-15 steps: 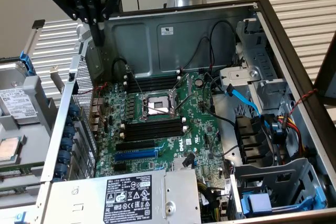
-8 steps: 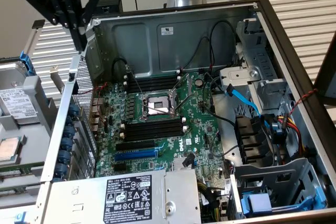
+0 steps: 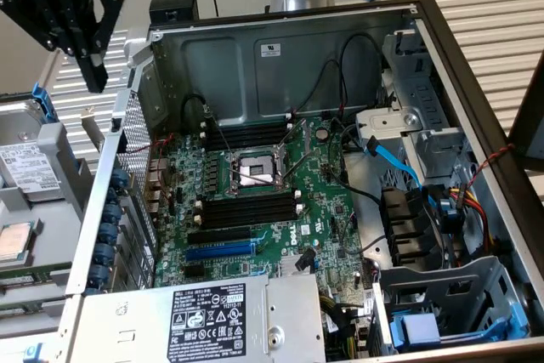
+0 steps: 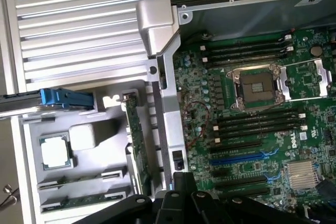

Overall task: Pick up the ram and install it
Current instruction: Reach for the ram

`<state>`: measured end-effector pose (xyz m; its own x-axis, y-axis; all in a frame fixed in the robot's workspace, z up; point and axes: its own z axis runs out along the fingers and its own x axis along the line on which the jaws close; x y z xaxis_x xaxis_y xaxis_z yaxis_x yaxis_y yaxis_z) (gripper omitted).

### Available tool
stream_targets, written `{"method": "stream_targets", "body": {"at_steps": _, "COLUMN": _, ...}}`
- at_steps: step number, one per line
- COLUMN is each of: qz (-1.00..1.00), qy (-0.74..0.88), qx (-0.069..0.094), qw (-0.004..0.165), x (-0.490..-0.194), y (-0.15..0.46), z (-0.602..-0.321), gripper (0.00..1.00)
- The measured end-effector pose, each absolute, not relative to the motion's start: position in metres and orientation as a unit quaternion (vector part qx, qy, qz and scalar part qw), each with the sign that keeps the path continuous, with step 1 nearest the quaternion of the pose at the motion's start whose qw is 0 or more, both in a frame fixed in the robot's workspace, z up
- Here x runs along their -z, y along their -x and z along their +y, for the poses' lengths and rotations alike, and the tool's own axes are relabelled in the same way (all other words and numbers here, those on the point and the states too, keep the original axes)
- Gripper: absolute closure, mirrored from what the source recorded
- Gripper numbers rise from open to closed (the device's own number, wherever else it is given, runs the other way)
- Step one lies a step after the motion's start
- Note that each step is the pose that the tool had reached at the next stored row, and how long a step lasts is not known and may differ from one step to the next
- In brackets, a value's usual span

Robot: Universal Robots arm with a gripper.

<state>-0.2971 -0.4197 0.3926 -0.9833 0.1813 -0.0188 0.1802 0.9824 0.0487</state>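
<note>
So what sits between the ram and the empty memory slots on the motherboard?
In the wrist view, the case's grey metal wall stands between the ram and the memory slots, followed by a strip of motherboard.

Closed gripper [image 4: 181, 186] near the ram [image 4: 135, 140] (on edge in a grey tray [image 4: 113, 148]), motherboard [image 4: 202, 90] alongside.

— Is the open grey metal computer case [image 3: 255, 74] clear from above?
— Mostly. Thin metal levers stand in front of the upper long black slots [image 3: 251, 135]; the lower slots [image 3: 251, 210] lie bare.
</note>
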Motion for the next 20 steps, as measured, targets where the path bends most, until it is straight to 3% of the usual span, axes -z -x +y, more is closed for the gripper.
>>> {"method": "stream_targets", "body": {"at_steps": 20, "qz": 0.996, "qy": -0.091, "qx": -0.023, "qw": 0.011, "x": -0.392, "y": 0.386, "z": -0.441, "gripper": 0.89}}
